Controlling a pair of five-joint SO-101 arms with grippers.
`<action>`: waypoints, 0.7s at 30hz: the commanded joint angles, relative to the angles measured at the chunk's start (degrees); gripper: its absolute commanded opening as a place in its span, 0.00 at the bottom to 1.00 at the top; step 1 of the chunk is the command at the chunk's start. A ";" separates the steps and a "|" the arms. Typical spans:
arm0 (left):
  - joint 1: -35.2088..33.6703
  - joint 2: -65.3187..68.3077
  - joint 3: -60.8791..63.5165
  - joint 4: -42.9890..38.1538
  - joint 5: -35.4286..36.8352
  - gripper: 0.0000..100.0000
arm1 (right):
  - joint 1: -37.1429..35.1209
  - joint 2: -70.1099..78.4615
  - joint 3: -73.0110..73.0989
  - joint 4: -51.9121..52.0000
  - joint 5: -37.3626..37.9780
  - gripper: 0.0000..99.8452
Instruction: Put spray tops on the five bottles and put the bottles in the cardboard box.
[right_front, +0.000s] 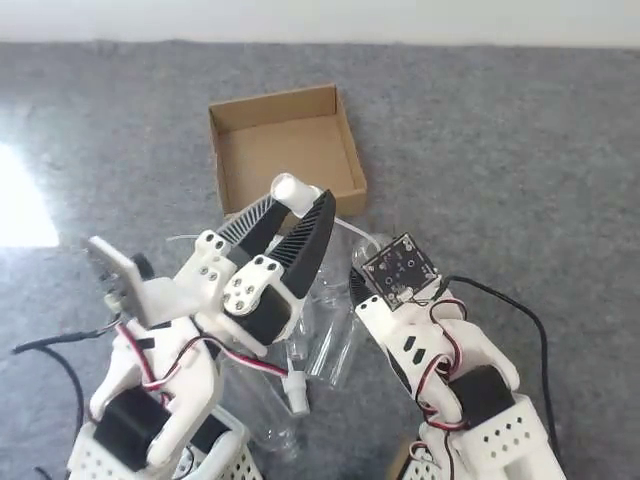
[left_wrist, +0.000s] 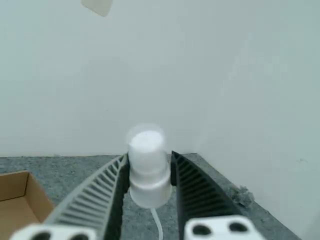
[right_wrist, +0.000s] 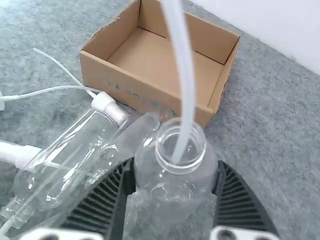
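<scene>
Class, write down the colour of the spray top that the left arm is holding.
White; the spray top shows best in the left wrist view.

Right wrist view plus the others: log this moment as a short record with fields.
left hand: shut on spray top, held above the bottle
dip tube: hangs from the spray top, lower end inside the bottle's open neck
right hand: shut on the bottle, near the box
cardboard box: no bottles in it
lying bottle: on its side by the box, white top at its neck
</scene>
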 joint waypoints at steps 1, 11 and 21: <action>-1.76 -0.97 0.40 -2.81 -1.32 0.01 | -0.40 -1.98 -3.25 2.86 -0.53 0.15; -1.49 -0.70 1.98 -2.81 -1.49 0.01 | -0.40 -1.98 -4.40 4.44 -0.62 0.15; -1.32 -0.70 6.81 -6.95 -1.49 0.01 | -0.48 -1.98 -4.92 4.26 -0.62 0.15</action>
